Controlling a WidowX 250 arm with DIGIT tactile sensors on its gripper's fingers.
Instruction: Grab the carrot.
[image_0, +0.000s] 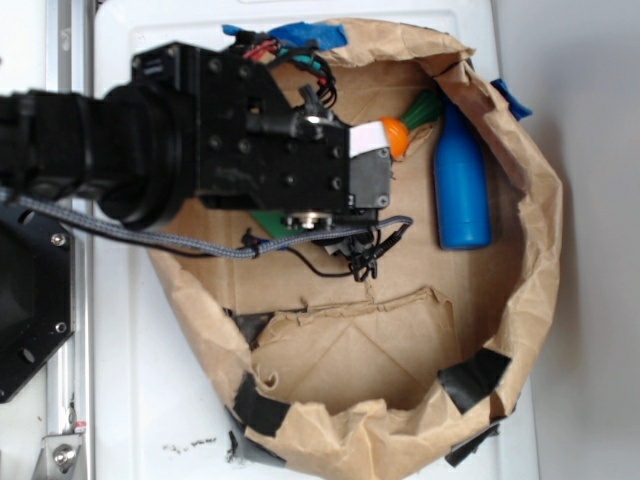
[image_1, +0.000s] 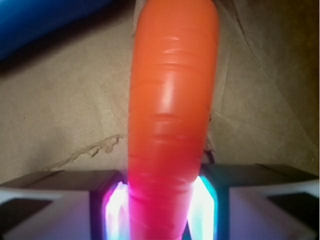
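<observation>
The orange carrot (image_1: 172, 100) fills the middle of the wrist view, running straight up from between my fingers over the brown paper floor. In the exterior view only its thick orange end (image_0: 396, 137) and green stem (image_0: 424, 108) stick out past the black wrist. My gripper (image_1: 161, 202) is shut on the carrot, with the glowing pads (image_1: 116, 210) pressed against both of its sides. From outside, the gripper (image_0: 372, 165) sits just left of the blue bottle; the carrot's tip is hidden under it.
A blue plastic bottle (image_0: 461, 188) lies right of the carrot, at an angle to it, and shows as a blue edge (image_1: 45, 20) in the wrist view. A crumpled brown paper wall (image_0: 535, 230), taped in black, rings the work area. A flat green piece (image_0: 272, 222) peeks out under the wrist.
</observation>
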